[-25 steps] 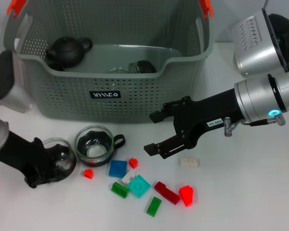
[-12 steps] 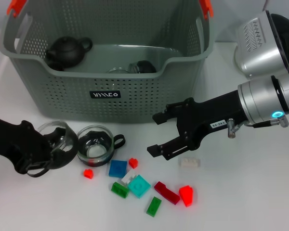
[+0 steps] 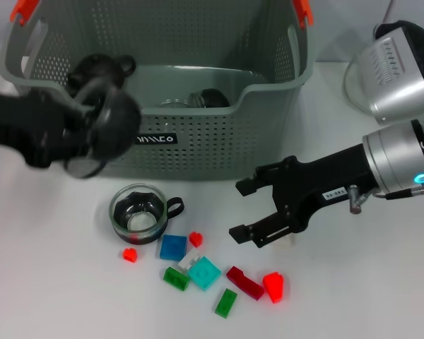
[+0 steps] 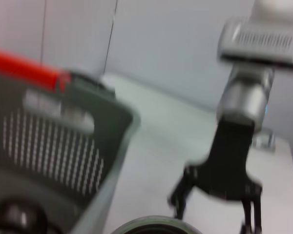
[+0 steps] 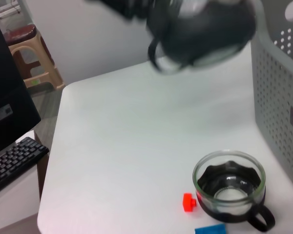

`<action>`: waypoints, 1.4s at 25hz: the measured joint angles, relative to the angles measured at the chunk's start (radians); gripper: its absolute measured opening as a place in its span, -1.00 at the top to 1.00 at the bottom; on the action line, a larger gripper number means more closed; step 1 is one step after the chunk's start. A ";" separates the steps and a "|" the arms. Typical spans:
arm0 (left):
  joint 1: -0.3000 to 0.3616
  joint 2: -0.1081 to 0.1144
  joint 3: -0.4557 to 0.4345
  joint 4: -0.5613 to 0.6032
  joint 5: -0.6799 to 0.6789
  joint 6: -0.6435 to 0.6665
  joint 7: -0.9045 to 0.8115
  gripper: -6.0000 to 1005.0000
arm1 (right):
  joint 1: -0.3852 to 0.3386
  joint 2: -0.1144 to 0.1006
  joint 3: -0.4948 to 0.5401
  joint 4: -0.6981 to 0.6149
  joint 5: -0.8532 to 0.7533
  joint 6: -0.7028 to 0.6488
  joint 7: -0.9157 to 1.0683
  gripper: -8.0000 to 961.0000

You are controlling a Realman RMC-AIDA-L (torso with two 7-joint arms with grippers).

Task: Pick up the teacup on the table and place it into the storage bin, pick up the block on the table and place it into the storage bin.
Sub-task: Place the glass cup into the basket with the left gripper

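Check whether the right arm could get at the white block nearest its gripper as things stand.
Probably yes. The right gripper hangs open some way above the table, and the white block lies in the open below it, apart from the other blocks, with nothing in between.

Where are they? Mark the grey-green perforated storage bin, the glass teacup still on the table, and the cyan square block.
Grey-green perforated storage bin (image 3: 198,152): head view, front wall.
Glass teacup on table (image 3: 137,213): head view, bowl.
Cyan square block (image 3: 204,272): head view, top face.

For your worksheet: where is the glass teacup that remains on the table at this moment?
In the head view the teacup stands on the table left of centre, just in front of the storage bin, with the small red block and the blue block close beside it.
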 joint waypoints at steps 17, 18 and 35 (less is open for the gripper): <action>-0.235 0.060 0.148 -0.201 -0.009 -0.544 -0.267 0.88 | -0.027 -0.007 0.026 0.019 -0.001 -0.034 0.010 -0.94; -0.246 0.060 0.173 -0.218 0.012 -0.583 -0.290 0.88 | -0.027 -0.007 0.026 0.019 -0.001 -0.038 0.013 -0.94; -0.379 0.018 0.377 -0.485 0.293 -0.985 -0.407 0.88 | -0.012 0.001 0.024 0.019 -0.024 -0.044 0.053 -0.93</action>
